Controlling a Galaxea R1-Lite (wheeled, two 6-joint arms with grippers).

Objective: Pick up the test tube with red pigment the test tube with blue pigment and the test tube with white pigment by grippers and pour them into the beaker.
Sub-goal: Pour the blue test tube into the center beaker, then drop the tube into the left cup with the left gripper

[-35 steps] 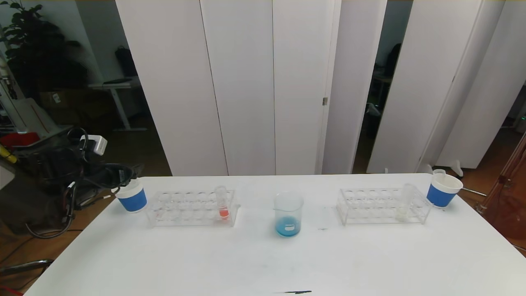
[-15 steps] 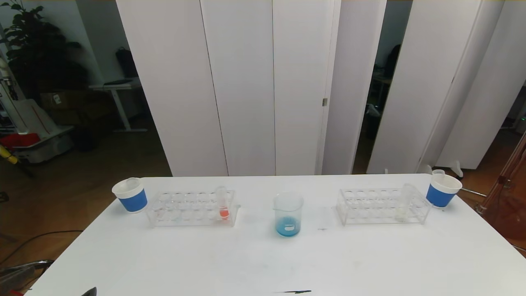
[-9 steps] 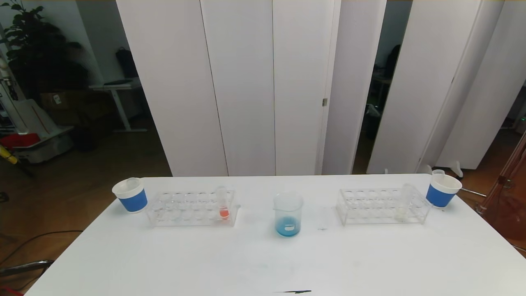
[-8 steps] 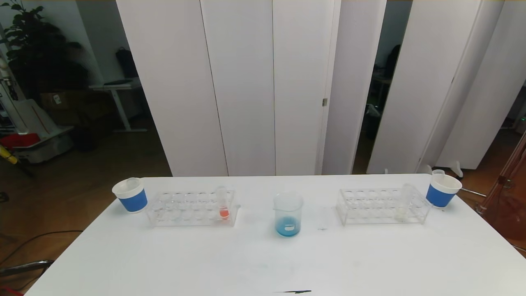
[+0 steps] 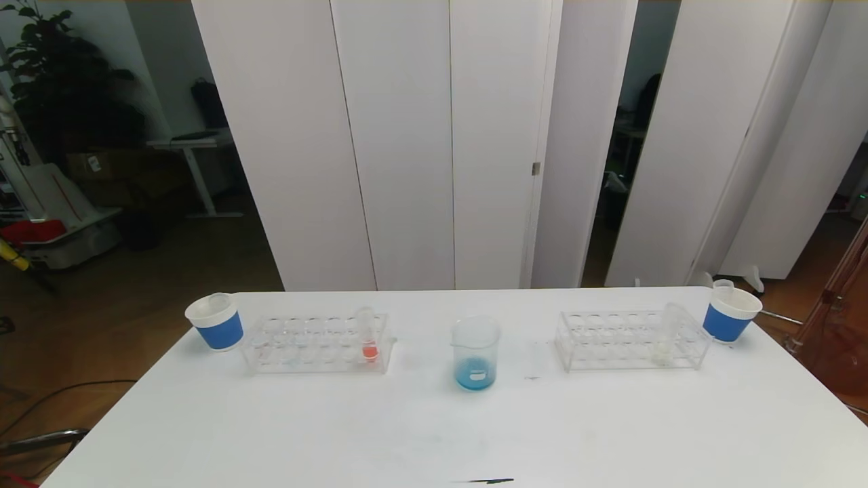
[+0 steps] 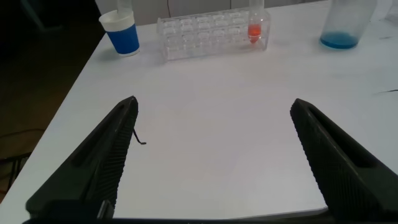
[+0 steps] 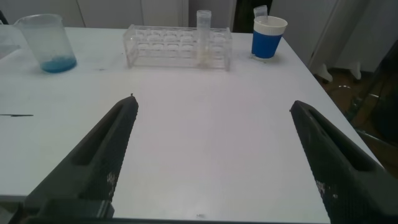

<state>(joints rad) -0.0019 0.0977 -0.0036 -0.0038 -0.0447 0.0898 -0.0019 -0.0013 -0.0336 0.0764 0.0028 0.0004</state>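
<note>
Left gripper [image 6: 211, 155] and right gripper [image 7: 211, 155] hover over the near desk [image 5: 434, 427] edge, jaws spread, empty. Beaker [image 5: 476, 354] centre, blue liquid inside. Red tube [image 5: 367, 333] in left rack [image 5: 315, 343]; seemingly whitish tube [image 5: 668, 332] in right rack [image 5: 630, 341].

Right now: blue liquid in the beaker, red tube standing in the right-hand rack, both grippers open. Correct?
Not quite. The red tube stands in the left-hand rack, as the head view shows. The rest holds: the beaker has blue liquid, and the left gripper and right gripper are open.
</note>
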